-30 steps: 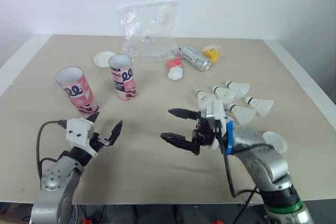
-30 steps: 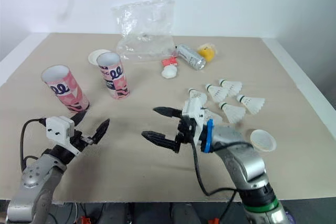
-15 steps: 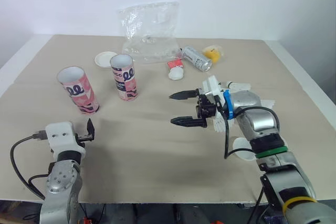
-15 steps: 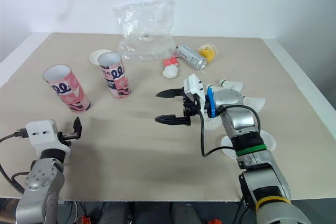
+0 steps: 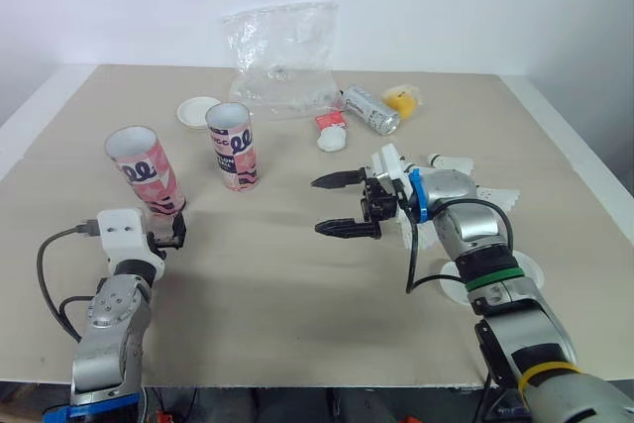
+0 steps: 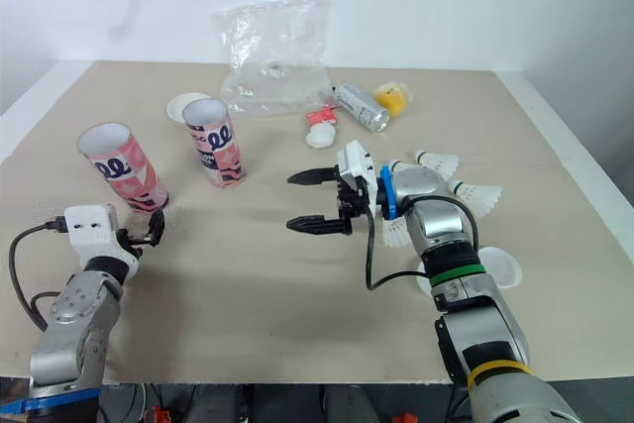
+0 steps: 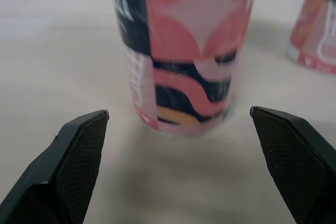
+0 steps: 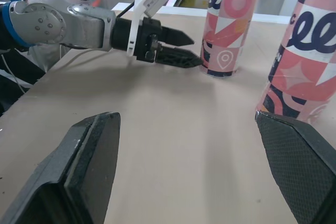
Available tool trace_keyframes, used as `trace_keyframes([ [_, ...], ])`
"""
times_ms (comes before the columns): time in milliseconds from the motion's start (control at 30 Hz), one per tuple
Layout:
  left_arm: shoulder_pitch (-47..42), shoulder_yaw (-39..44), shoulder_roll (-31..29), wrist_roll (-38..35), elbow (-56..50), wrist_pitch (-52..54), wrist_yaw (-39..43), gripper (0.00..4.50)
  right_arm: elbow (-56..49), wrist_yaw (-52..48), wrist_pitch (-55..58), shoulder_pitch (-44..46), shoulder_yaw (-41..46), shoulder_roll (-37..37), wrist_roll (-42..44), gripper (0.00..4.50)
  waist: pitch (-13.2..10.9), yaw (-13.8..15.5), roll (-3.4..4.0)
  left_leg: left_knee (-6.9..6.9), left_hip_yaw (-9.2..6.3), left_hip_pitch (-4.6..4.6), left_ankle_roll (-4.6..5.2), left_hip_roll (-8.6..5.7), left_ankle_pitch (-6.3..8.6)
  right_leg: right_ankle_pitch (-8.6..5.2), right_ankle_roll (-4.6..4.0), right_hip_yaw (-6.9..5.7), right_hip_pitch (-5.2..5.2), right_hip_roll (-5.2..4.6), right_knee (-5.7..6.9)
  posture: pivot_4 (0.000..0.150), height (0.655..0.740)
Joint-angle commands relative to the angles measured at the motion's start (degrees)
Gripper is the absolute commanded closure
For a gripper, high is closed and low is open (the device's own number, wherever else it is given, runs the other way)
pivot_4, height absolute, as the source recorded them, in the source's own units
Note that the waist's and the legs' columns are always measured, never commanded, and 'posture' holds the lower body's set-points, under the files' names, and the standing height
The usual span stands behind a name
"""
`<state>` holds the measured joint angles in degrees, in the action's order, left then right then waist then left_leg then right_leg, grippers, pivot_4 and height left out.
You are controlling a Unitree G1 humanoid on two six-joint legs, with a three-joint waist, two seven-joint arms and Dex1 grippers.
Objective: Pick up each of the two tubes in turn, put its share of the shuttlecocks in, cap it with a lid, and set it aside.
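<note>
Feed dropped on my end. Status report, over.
Left gripper open, facing near tube, no contact. Right gripper open, empty, mid-table. Both tubes upright, uncapped; shuttlecocks loose. Nothing blocking.

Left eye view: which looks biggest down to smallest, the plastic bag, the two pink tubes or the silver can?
Largest: plastic bag.
Next: left pink tube, then right pink tube.
Smallest: silver can.
</note>
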<state>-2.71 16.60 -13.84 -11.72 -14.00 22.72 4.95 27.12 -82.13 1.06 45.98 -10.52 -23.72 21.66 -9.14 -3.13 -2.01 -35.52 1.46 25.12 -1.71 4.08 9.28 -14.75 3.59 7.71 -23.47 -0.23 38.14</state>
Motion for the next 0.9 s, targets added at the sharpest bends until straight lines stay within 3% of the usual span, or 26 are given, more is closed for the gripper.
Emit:
trace_keyframes([
  [33, -2.8, 0.8, -2.1, 1.0, 1.5, -1.0, 0.0, 0.00, -1.5, 0.9, -0.5, 1.3, 2.3, 0.1, 0.0, 0.09, 0.0, 0.1, 0.00, 0.00, -0.01, 0.00, 0.00, 0.00, 0.00, 0.01, -0.01, -0.01, 0.00, 0.00, 0.00, 0.150, 0.7400],
  [900, -12.2, -0.4, -8.0, 1.7, 15.8, -4.3, 6.3, 0.00, -4.8, 4.8, 2.3, -0.1, 3.2, 0.9, 0.4, 0.09, 0.0, 0.3, 0.00, 0.05, -0.01, 0.00, -0.01, 0.00, 0.00, -0.01, -0.01, -0.04, -0.01, 0.00, 0.00, 0.150, 0.7400],
])
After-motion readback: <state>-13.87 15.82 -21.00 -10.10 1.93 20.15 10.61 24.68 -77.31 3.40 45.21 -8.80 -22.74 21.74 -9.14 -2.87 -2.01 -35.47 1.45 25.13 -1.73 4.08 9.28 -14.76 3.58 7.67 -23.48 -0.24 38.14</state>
